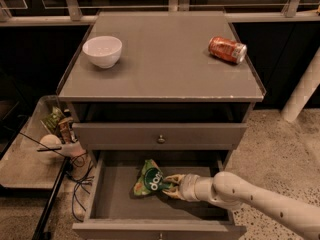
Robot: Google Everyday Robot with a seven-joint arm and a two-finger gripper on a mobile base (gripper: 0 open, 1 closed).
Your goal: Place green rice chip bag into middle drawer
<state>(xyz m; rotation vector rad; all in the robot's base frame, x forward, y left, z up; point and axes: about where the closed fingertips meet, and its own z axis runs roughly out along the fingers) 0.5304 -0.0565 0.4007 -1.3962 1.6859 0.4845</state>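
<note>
Camera view: the wide, shallow grey middle drawer (117,204) is pulled well out, with its plain floor and side walls exposed. The light green, shiny rice chip bag with a dark green round logo (149,180) is inside the drawer, over the middle of the floor and towards the back wall. It is tilted up on one end. Its lower corner looks to be at or very near the floor, but I cannot tell if it touches.

The pale two-finger gripper (169,186) is also inside the drawer, just right of the bag, on a white tubular arm (250,196) that reaches in over the right wall. Its fingers (173,178) are opening at the bag's right edge.

Just above the drawer, the flat grey drawer front with a round metal knob (200,133) is closed. On the cabinet top well above the drawer are a white ceramic bowl (102,50) on the left and an orange-red soda can (227,50) lying on its side on the right.

As I judge it, carrying the bag to the drawer is done. What remains is letting go so the bag settles flat, then drawing the arm out.
</note>
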